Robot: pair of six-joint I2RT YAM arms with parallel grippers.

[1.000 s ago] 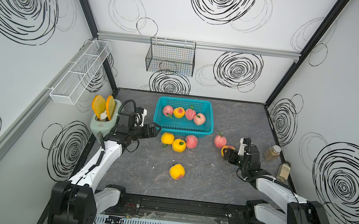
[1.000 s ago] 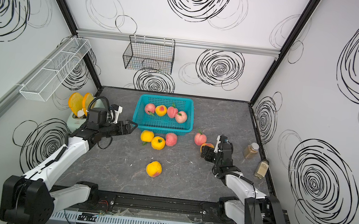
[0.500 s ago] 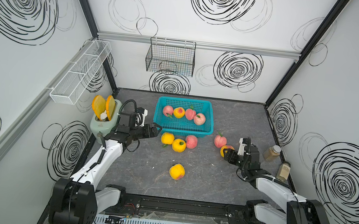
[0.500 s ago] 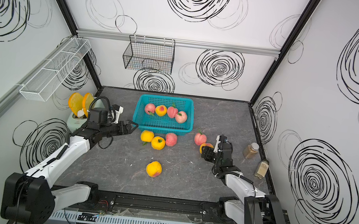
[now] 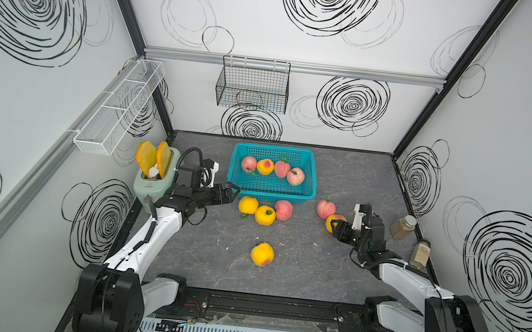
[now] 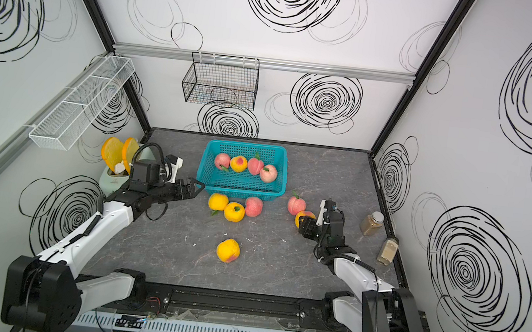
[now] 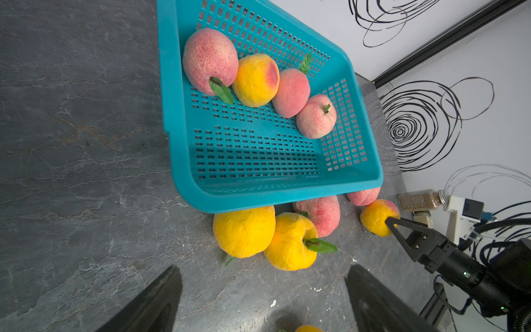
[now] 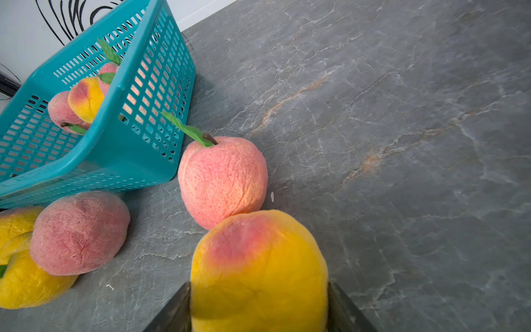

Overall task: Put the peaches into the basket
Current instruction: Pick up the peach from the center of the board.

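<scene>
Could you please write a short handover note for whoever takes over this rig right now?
Left tool: open, empty, beside the near corner of the basket.
Right tool: shut on a yellow-orange peach, apparently not lifted yet.
Done: four peaches in the basket.
To do: the held one, three peaches clustered before the basket, a pink peach beside the held one, a lone yellow peach nearer the robot.

Basket (image 5: 274, 198) at back centre of table (image 5: 330, 276) holds four peaches (image 5: 265, 166) in a row; three peaches (image 5: 264, 215) just before it, corner peach (image 5: 326, 208) front-right beside outer peach (image 5: 333, 220), lone peach (image 5: 262, 254) further forward.
</scene>
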